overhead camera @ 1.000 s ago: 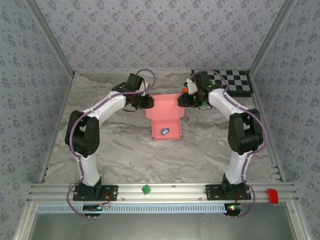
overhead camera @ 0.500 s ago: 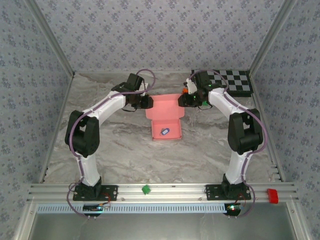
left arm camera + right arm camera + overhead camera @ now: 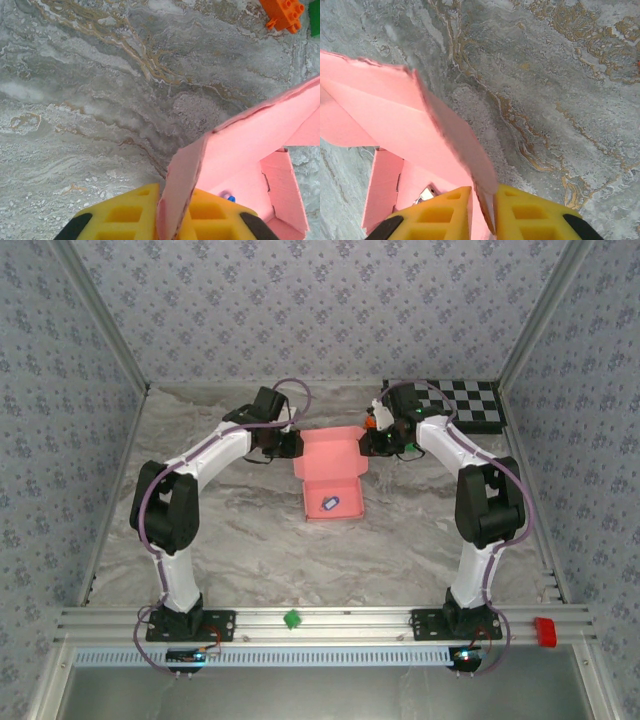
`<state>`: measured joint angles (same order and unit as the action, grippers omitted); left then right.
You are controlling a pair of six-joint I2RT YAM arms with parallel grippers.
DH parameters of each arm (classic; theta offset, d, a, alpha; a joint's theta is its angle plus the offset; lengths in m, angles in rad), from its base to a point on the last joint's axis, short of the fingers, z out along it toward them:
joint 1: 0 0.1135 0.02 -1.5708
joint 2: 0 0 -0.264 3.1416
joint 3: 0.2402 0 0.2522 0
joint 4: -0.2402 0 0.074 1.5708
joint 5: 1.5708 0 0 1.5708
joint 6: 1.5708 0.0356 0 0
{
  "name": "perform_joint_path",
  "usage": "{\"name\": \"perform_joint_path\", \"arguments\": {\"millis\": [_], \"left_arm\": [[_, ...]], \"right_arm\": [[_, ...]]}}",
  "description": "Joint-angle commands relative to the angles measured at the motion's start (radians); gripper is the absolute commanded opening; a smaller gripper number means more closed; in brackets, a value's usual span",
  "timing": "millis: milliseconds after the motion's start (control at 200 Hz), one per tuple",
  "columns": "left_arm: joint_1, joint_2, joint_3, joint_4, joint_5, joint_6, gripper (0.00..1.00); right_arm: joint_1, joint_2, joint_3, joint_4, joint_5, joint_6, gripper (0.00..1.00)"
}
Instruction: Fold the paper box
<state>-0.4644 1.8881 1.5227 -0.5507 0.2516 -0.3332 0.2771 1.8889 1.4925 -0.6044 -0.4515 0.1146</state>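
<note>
The salmon-pink paper box (image 3: pixel 330 468) lies at the middle back of the marble table, with its tray toward me and its back panel between the two arms. A small blue and white item (image 3: pixel 329 504) rests in the tray. My left gripper (image 3: pixel 293 443) is at the panel's left edge. In the left wrist view its yellow fingers (image 3: pixel 125 217) are shut on a raised side flap of the paper box (image 3: pixel 260 135). My right gripper (image 3: pixel 368 440) is at the right edge. Its fingers (image 3: pixel 530 215) pinch the opposite flap of the paper box (image 3: pixel 385 115).
A checkerboard (image 3: pixel 465 405) lies at the back right behind the right arm. A small orange block (image 3: pixel 370 420) sits by the right gripper and shows as the orange block (image 3: pixel 284 14) in the left wrist view. Patterned walls close in three sides.
Both grippers have closed onto the side flaps of the back panel. The flaps now stand up off the table, and the arms have barely shifted.
</note>
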Motion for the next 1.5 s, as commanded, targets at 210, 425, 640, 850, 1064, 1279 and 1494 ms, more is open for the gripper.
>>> {"name": "perform_joint_path", "arguments": {"millis": [210, 425, 640, 850, 1064, 1279, 1494], "left_arm": [[0.004, 0.019, 0.078, -0.021, 0.008, 0.032, 0.04], [0.004, 0.016, 0.105, 0.003, -0.058, 0.083, 0.02], [0.004, 0.011, 0.101, 0.076, -0.12, 0.128, 0.0], [0.005, 0.015, 0.088, 0.147, -0.178, 0.163, 0.0], [0.004, 0.007, 0.029, 0.245, -0.203, 0.16, 0.0], [0.005, -0.031, -0.093, 0.382, -0.215, 0.129, 0.0], [0.004, -0.068, -0.204, 0.486, -0.221, 0.099, 0.02]], "right_arm": [[0.023, -0.033, 0.004, 0.039, 0.059, 0.006, 0.12], [0.044, -0.097, -0.076, 0.171, 0.137, 0.042, 0.06], [0.078, -0.131, -0.143, 0.302, 0.223, 0.048, 0.04], [0.105, -0.141, -0.201, 0.442, 0.284, 0.049, 0.03], [0.151, -0.155, -0.272, 0.614, 0.378, 0.013, 0.02], [0.192, -0.158, -0.345, 0.74, 0.47, -0.046, 0.02], [0.213, -0.151, -0.375, 0.792, 0.506, -0.062, 0.02]]}}
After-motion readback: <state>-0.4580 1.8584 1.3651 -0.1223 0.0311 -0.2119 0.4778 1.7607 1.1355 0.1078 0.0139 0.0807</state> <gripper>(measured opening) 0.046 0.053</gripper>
